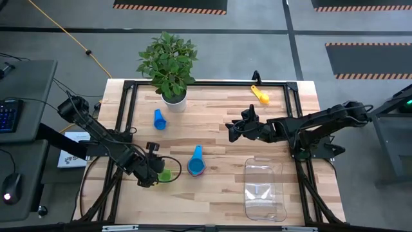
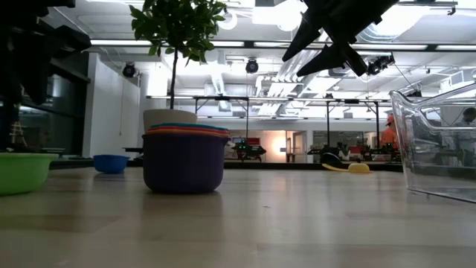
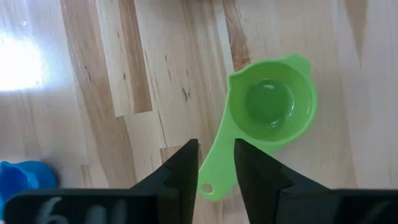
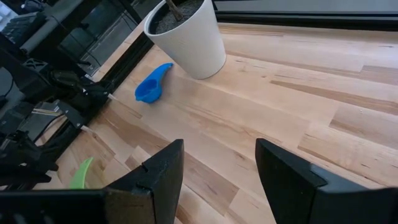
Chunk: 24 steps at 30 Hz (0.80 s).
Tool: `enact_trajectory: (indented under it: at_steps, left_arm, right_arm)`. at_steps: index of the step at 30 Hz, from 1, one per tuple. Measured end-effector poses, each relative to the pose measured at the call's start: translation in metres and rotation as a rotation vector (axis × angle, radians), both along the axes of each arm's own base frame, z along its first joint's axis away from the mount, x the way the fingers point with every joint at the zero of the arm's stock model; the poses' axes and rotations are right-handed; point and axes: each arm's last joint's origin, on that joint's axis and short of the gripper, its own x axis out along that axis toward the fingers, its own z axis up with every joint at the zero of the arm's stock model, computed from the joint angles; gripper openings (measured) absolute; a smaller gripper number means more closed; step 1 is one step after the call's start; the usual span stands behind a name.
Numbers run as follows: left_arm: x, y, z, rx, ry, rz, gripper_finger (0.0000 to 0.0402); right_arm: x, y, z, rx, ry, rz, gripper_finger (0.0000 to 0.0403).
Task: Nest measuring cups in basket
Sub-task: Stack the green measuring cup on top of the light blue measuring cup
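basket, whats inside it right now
Nothing shows inside the basket: the wood table is visible through its clear walls. The cup stack and green cup sit outside. No part is covered.

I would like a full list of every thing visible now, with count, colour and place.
green measuring cup: 1, green, front left of table, handle below the left tool's fingers
nested cup stack: 1, light blue on top, table centre front
blue cup: 1, blue, beside the pot
yellow cup: 1, yellow, far edge
basket: 1, clear, front right
plant pot: 1, white, far left
left tool: over green handle
right tool: open, above table centre
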Motion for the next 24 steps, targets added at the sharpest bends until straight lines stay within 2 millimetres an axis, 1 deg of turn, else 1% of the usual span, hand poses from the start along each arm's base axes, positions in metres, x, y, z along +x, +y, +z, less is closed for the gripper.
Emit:
enact_trajectory:
  at_steps: [5,12,16,20,24]
  left_arm:
    - [0.000,0.000,0.000,0.000,0.000,0.000,0.0137]
    - [0.000,0.000,0.000,-0.029,0.021,-0.005,0.0218]
    - [0.002,0.002,-0.001,-0.063,0.045,0.006,0.0256]
    - [0.005,0.006,-0.001,-0.066,0.050,0.016,0.0275]
    - [0.009,0.011,-0.001,-0.055,0.069,-0.063,0.0278]
  right_arm:
    - [0.000,0.000,0.000,0.000,0.000,0.000,0.0190]
    - [0.000,0.000,0.000,0.000,0.001,0.000,0.0190]
    - [0.000,0.000,0.000,0.000,0.003,0.000,0.0190]
    - [0.000,0.000,0.000,-0.001,0.005,0.000,0.0190]
    - [0.000,0.000,0.000,-0.001,0.005,0.000,0.0190]
